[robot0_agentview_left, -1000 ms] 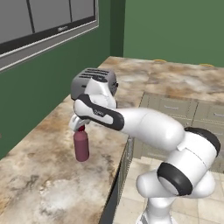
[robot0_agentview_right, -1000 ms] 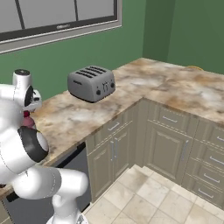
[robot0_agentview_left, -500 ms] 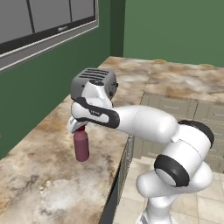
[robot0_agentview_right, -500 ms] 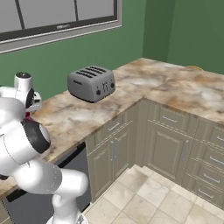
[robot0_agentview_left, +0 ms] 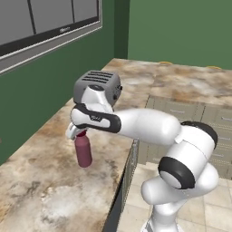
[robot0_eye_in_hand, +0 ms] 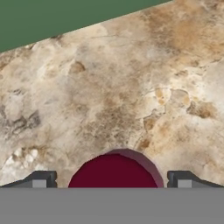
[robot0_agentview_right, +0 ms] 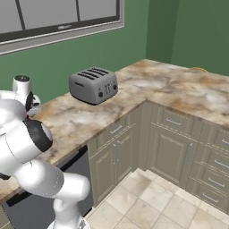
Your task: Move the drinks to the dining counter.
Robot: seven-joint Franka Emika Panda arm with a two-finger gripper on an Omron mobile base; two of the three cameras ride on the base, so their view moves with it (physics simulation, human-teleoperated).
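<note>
A dark red bottle (robot0_agentview_left: 84, 152) with a red cap stands upright on the marbled counter (robot0_agentview_left: 41, 190), left of the toaster. My gripper (robot0_agentview_left: 78, 132) hangs right over it, fingers down on either side of the cap. In the hand view the round red cap (robot0_eye_in_hand: 114, 171) sits between my two fingertips (robot0_eye_in_hand: 40, 180), with a narrow gap on each side, so my gripper (robot0_eye_in_hand: 111, 181) is open. The counter (robot0_agentview_right: 179, 91) runs round the corner, with drawer fronts and silver handles below. I cannot tell which stretch is the dining counter.
A grey four-slot toaster (robot0_agentview_left: 97, 86) stands just behind my hand, also seen as the toaster (robot0_agentview_right: 93, 85) near the green wall. A dark window runs along that wall. The counter's front edge (robot0_agentview_left: 123, 181) drops to a tiled floor.
The arm's elbow and shoulder have swung round while the hand stayed over the red bottle, sinking slightly. The bottle has not moved.
</note>
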